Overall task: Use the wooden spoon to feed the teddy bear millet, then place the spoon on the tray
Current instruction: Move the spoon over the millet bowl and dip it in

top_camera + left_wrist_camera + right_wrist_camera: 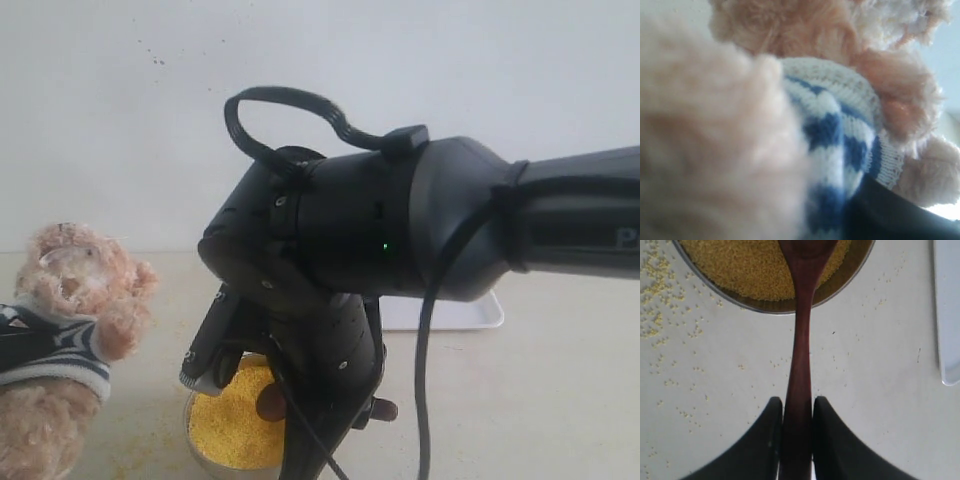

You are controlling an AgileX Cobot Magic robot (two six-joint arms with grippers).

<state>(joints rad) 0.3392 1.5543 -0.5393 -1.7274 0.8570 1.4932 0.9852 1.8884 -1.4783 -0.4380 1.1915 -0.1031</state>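
Lengthwise, the wooden spoon (801, 340) runs straight out from the right gripper (797, 402), handle end clamped between the two black fingers (771, 420) and oval bowl end pointing away over the round metal bowl (765, 306). The spoon's head lies across the near rim and over the millet (740, 265), which fills the bowl as a flat bright-yellow mass. Whether the head touches the grains is hard to say, since it is cut off at the frame edge. Loose grains (660, 315) are scattered on the pale desk (880, 390) beside the bowl. The white tray (947, 315) lies on the desk apart from the bowl, with nothing visible on the part that shows. In the exterior view the bulky right arm (400, 230) and its dangling cable (425, 380) cover the right part of the bowl and most of the tray. The teddy bear (70, 330) sits to the left of the bowl, tilted, its striped shirt showing. The left wrist view is filled with its fur and shirt, with a black edge (900, 215), perhaps a finger, against the cloth. The left gripper is most likely closed on the bear's shirt.
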